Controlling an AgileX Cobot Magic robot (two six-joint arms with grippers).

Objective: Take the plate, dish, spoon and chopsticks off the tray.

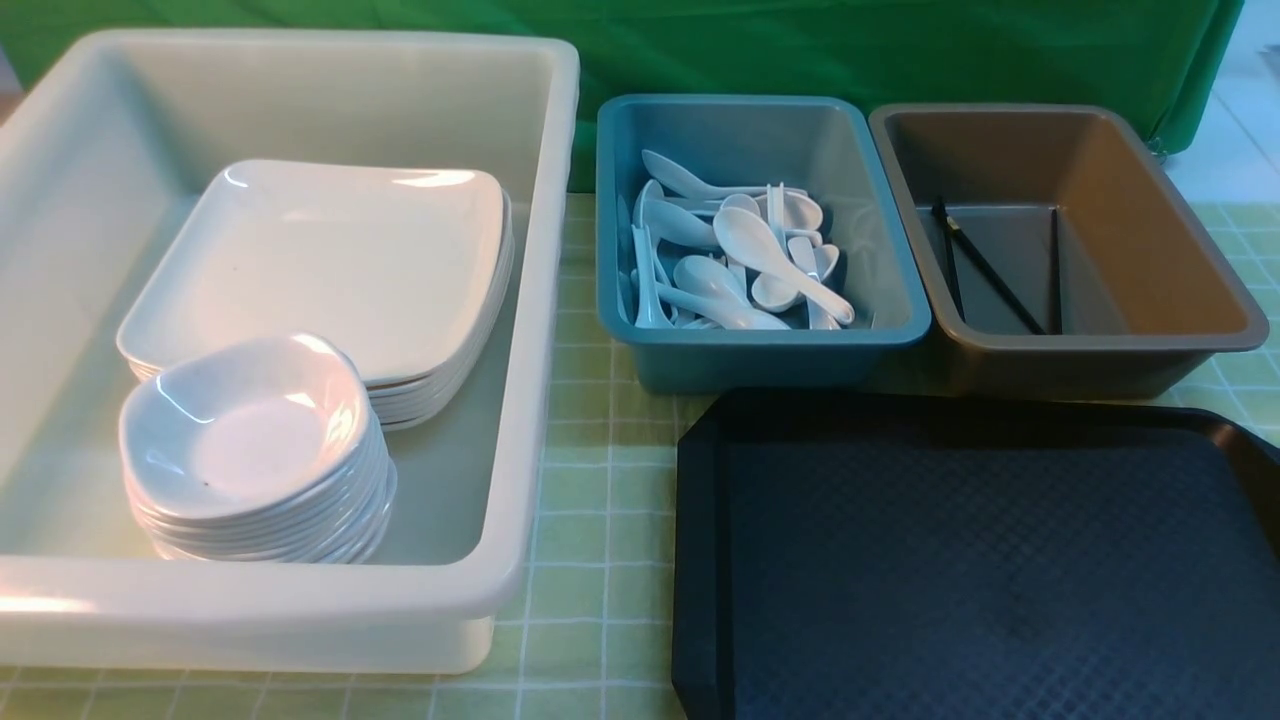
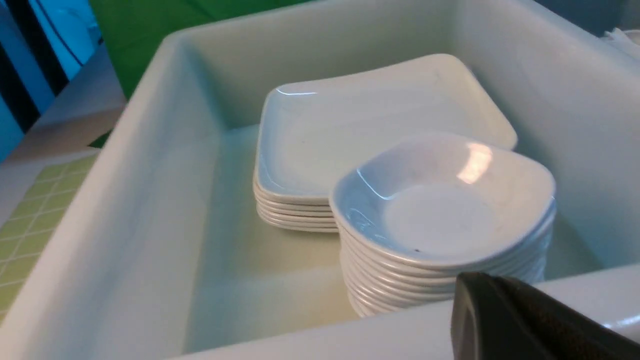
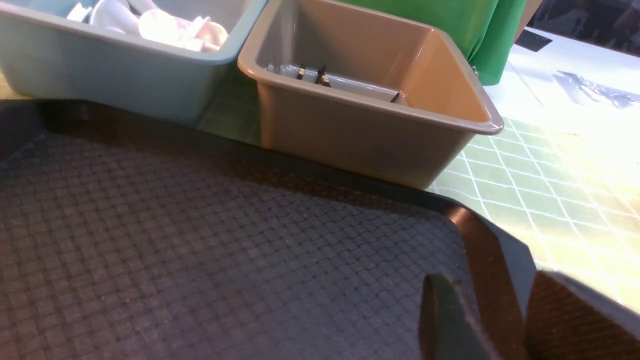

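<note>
Black tray [image 1: 980, 560], lower right of front view, seen bare. Plate [image 1: 320, 260] stacked in white tub [image 1: 540, 300], upper left; spoon [image 1: 775, 260] in blue bin [image 1: 760, 350]; chopsticks [image 1: 985, 265] in brown bin [image 1: 1080, 355]. Clearing judged finished; no further pick called for. Left gripper [image 2: 530, 320] shut; right gripper [image 3: 500, 320] seen parted, empty.

No readable text, label or number — anywhere.

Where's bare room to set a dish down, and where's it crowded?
Freest: the black tray, nothing on its visible surface. Next, the white tub: bare floor strip between the plate stack and its right wall. The brown bin floor is mostly open beside the chopsticks. Crowded: the blue bin, heaped with spoons, and the tub's near-right part, filled by the dish stack.
</note>
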